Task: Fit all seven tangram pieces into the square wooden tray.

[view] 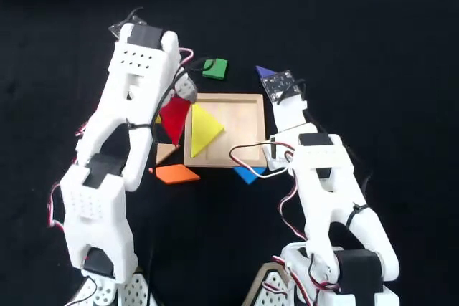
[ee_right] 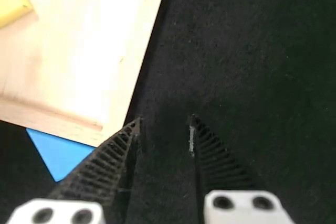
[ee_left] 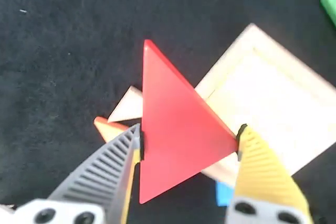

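My left gripper (ee_left: 189, 134) is shut on a red triangle (ee_left: 173, 129), held flat above the left rim of the square wooden tray (ee_left: 273, 103). In the high view the red triangle (view: 174, 116) hangs beside the tray (view: 226, 97), where a yellow triangle (view: 203, 128) lies in the left half. My right gripper (ee_right: 164, 124) stands slightly open over black cloth just off the tray's (ee_right: 79, 51) right front corner, with nothing between its fingers. A blue piece (ee_right: 58, 153) lies by that corner.
Loose pieces ring the tray: a green square (view: 215, 69) and a purple triangle (view: 265, 72) behind it, an orange piece (view: 176, 173) and a pale wooden triangle (view: 166, 152) at its front left, the blue piece (view: 249, 174) in front. Black cloth covers the table.
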